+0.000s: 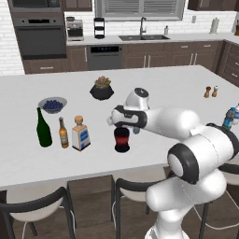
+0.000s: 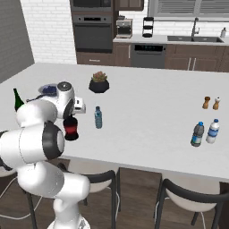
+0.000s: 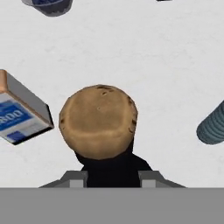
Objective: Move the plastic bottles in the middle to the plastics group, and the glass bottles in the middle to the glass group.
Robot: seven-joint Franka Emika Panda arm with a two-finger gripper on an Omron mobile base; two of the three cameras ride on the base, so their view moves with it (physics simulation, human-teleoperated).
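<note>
1. White tabletop (image 1: pixel 196 88) carries everything, with kitchen cabinets behind.
2. Pincer (image 3: pixel 110 177) is closed on the neck of the dark red-labelled bottle (image 1: pixel 122 139), upright.
3. Square bottle (image 1: pixel 80 134) stands beside the amber bottle (image 1: pixel 63 134) and green bottle (image 1: pixel 43 128).
4. Small water bottle (image 2: pixel 98 117) stands mid-tabletop, well apart from the plastics pair (image 2: pixel 205 132).

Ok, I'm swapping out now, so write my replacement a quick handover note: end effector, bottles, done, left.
End effector: shut on the dark red-label bottle, which stands upright on the island.
Square blue-label bottle already stands beside the amber bottle and green wine bottle, so that one is done.
Small water bottle stands mid-counter, untouched.
Plastics pair sits far across the island.
Left: carry the dark bottle to the glass group, then the water bottle to the plastics pair.
</note>
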